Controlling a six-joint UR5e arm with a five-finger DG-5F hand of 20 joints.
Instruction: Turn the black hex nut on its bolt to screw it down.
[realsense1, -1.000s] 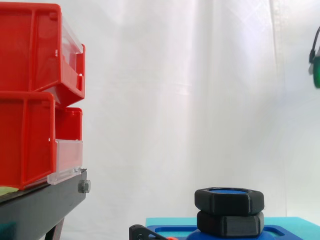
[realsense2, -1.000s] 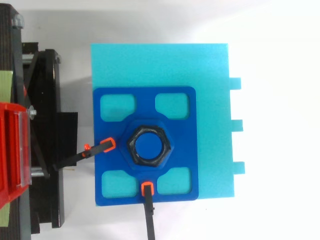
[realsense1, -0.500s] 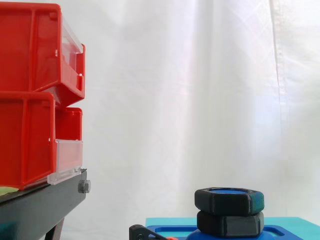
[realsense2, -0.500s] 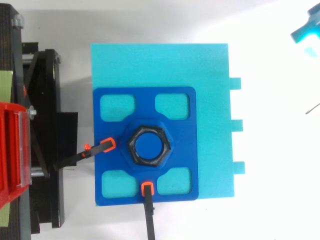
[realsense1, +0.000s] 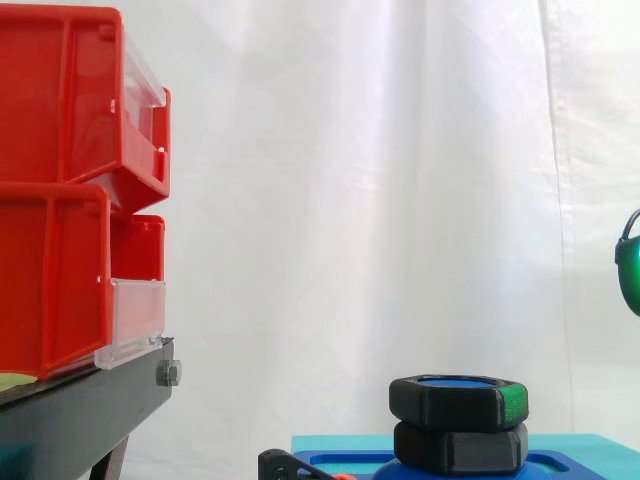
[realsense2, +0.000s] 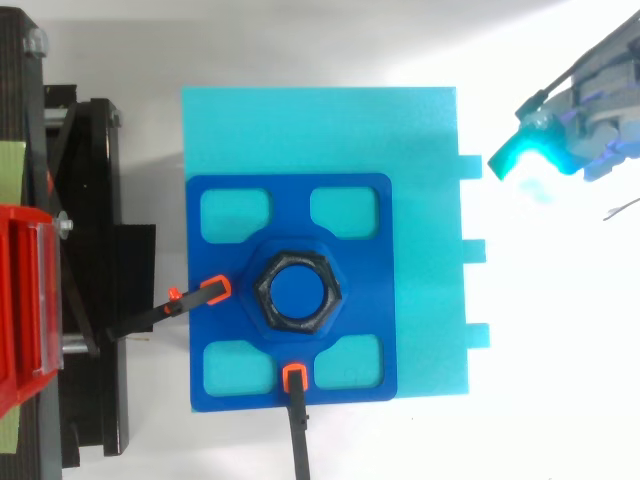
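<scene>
The black hex nut (realsense1: 458, 400) sits near the top of a blue bolt (realsense2: 298, 290), with a second black hex piece (realsense1: 460, 447) right under it. From above, the nut (realsense2: 262, 293) rings the bolt's round blue end at the middle of a blue fixture plate (realsense2: 360, 205). My hand (realsense2: 585, 140) reaches in from the upper right edge, well to the right of the nut and apart from it. It is open, with fingers stretched leftward and a cyan-glowing fingertip (realsense2: 518, 155) over the table just past the foam's right edge. A green pad (realsense1: 630, 275) glows at the side view's right edge.
The blue plate lies on a cyan foam pad (realsense2: 320, 130). Two black clamps with orange tips (realsense2: 215, 290) (realsense2: 293, 377) hold the plate at its left and front. Stacked red bins (realsense1: 60, 190) stand on a black stand (realsense2: 95, 300) at the left.
My hand has come further in from the upper right, moving left and down toward the foam pad. Its pad has come back into the side view, lower than a second ago. The nut has not moved.
</scene>
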